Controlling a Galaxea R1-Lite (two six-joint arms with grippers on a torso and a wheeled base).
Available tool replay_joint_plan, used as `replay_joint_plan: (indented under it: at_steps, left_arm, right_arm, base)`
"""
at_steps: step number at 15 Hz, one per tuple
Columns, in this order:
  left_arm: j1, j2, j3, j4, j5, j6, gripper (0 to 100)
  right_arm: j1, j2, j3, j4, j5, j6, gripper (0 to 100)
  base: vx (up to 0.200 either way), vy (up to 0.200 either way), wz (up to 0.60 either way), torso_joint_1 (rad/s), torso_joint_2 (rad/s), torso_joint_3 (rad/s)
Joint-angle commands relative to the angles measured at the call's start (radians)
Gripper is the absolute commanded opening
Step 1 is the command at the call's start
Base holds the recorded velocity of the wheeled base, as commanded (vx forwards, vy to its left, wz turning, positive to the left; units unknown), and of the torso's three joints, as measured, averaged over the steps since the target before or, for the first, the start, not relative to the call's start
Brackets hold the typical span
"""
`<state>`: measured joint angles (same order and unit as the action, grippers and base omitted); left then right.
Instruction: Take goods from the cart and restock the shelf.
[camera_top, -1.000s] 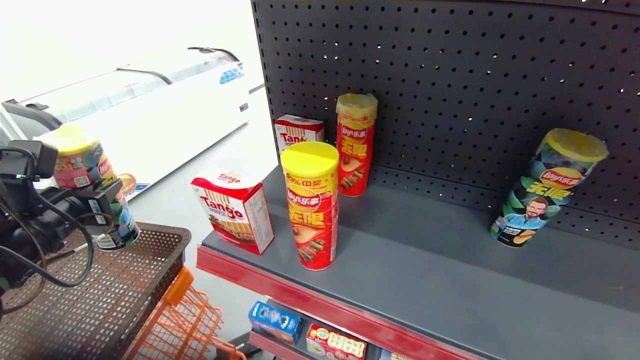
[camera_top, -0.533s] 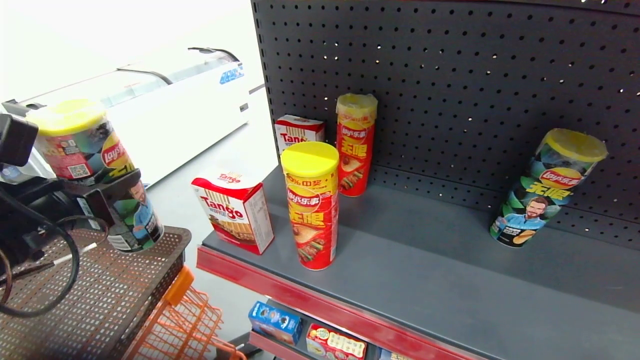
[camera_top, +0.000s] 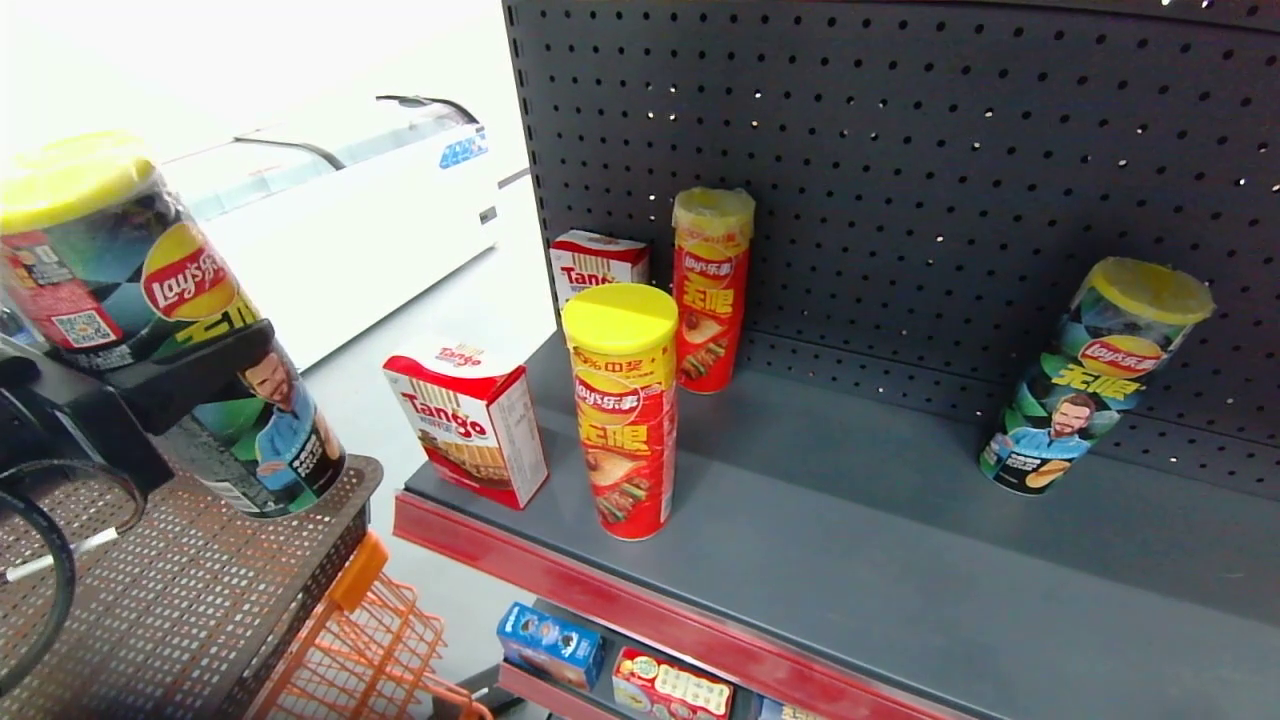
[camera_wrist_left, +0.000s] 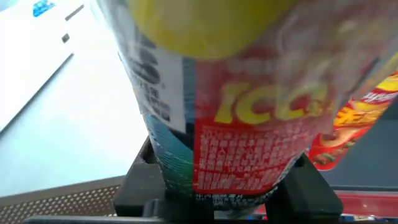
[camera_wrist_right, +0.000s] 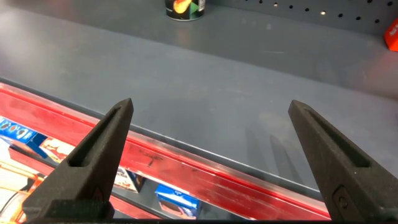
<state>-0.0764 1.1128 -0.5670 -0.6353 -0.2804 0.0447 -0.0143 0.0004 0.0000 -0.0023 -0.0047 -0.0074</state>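
At the left edge of the head view, the left gripper is clamped round the middle of a can. It holds the can roughly upright above the cart, likely so it can cross to the shelf without tipping. The right gripper hangs spread wide and empty over the shelf's front lip, seemingly kept out of the way.

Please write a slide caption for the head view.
Left gripper holds a green chip can above the cart basket, beside the partly stocked shelf.

Right gripper — 2 matte black wedge fingers
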Motion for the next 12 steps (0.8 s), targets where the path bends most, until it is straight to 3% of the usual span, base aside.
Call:
replay_joint_plan:
  at_steps: [1,3,8,12]
  left_arm:
    - [-0.040,-0.010,0.001,-0.001,0.000,0.000,0]
    - [-0.108,-0.011,0.015,0.000,0.001,0.000,0]
    - [-0.214,-0.013,0.021,0.003,0.000,0.000,0]
    - [-0.307,-0.039,0.010,0.120,-0.002,0.001,0]
  right_arm:
    - [0.000,0.001,0.000,-0.001,0.000,0.000,100]
    - [0.000,0.001,0.000,-0.001,0.000,0.000,100]
    - [0.000,0.001,0.000,-0.001,0.002,-0.002,100]
    - [0.000,0.001,0.000,0.001,0.002,0.000,100]
  base:
    - [0.000,0.000,0.00,0.000,0.00,0.000]
    - [0.000,0.000,0.00,0.000,0.00,0.000]
    - [0.000,0.000,0.00,0.000,0.00,0.000]
    - [0.000,0.000,0.00,0.000,0.00,0.000]
